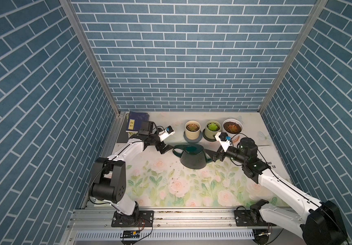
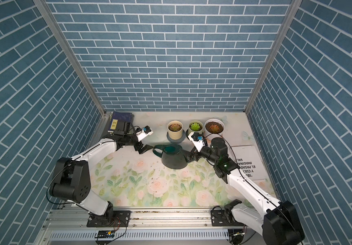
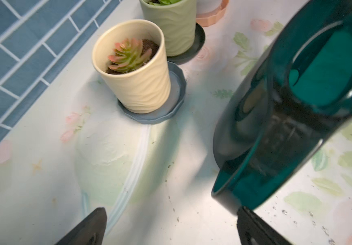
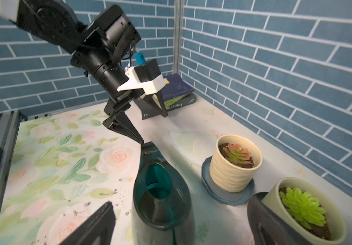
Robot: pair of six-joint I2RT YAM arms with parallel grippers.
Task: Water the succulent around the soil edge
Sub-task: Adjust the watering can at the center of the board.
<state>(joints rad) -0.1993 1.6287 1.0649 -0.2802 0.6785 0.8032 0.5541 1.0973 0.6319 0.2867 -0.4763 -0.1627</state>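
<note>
Presently left fingers (image 1: 164, 149) gaped empty at watering can (image 1: 193, 159) handle — right fingers (image 1: 215, 157) spread astride spout, gripping nothing, likely for steadying

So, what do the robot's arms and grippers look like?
The left arm and right arm have white link covers, black joints and thin black cables. The left gripper and right gripper have black wedge-shaped fingers below white camera mounts with blue plugs.
</note>
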